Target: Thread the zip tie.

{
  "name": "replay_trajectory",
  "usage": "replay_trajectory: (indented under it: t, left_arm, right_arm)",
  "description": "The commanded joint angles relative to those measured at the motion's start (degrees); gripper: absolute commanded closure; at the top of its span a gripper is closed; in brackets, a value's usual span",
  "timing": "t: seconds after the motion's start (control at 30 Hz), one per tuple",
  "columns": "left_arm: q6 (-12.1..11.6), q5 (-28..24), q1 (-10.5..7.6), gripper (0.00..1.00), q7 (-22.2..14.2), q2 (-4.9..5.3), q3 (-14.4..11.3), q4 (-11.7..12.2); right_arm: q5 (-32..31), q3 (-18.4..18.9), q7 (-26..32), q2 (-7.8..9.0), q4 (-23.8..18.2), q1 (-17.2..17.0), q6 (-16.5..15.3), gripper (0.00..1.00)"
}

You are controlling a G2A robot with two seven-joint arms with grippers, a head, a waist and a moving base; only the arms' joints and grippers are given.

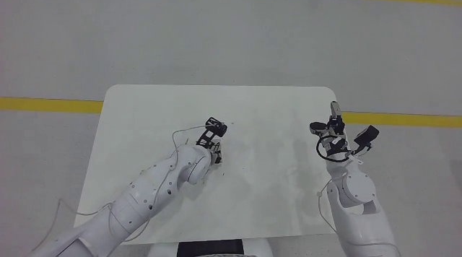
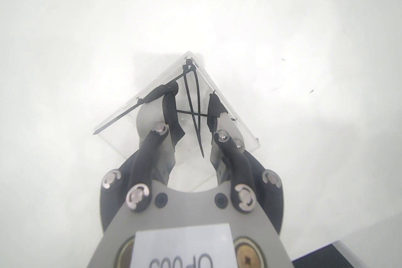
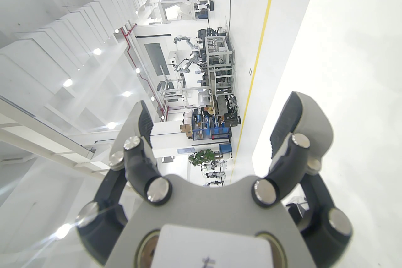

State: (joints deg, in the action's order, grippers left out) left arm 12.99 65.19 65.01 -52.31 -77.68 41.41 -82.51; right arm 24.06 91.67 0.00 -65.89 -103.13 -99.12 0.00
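My left gripper (image 2: 191,99) sits in the lower middle of the left wrist frame, over a clear plate (image 2: 116,129) that lies on the white bench (image 1: 274,185). My left fingers (image 2: 169,112) are apart, their tips wrapped in ragged black tape. The zip tie (image 2: 188,65) is on the plate, its head at the plate's upper corner. Thin black straps run down from it between my fingers, and another runs off to the plate's left corner. One strap passes right against the left tip, but I cannot tell whether it is pinched there. In the top view the plate is almost invisible against the bench beside the left gripper (image 1: 213,133).

My right gripper (image 3: 213,124) is spread wide with nothing in it, facing the room beyond the bench. In the top view it is at centre right (image 1: 339,138), by the bench edge.
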Motion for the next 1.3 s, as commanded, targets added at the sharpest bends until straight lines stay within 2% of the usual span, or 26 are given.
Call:
replay_trajectory:
  t: [0.0,0.4,0.43,0.53,0.57,0.87,1.17,1.27]
  left_arm:
    - [-0.23,0.08,0.37,0.78,0.52,0.11,0.22,-0.33]
    - [-0.16,-0.21,-0.42,0.8,-1.72,-0.18,-0.26,1.13]
    - [-0.1,-0.23,-0.45,0.82,-1.74,-0.2,-0.27,1.19]
    - [0.09,-0.24,-0.46,0.99,-1.61,-0.23,-0.24,1.26]
    - [0.12,-0.19,-0.44,1.0,-1.58,-0.23,-0.21,1.22]
    - [0.2,0.13,-0.08,1.0,-1.6,-0.06,0.34,0.66]
    - [-0.29,0.77,1.2,1.0,-1.68,0.46,1.35,-1.71]
    - [-0.72,0.41,1.21,1.0,-1.7,0.49,1.49,-1.33]
  right_arm:
    - [0.0,0.0,0.0,0.0,0.0,0.0,0.0,0.0]
    - [0.0,0.0,0.0,0.0,0.0,0.0,0.0,0.0]
    - [0.0,0.0,0.0,0.0,0.0,0.0,0.0,0.0]
    - [0.0,0.0,0.0,0.0,0.0,0.0,0.0,0.0]
    - [0.0,0.0,0.0,0.0,0.0,0.0,0.0,0.0]
    - [0.0,0.0,0.0,0.0,0.0,0.0,0.0,0.0]
    - [0.0,0.0,0.0,0.0,0.0,0.0,0.0,0.0]
    - [0.0,0.0,0.0,0.0,0.0,0.0,0.0,0.0]
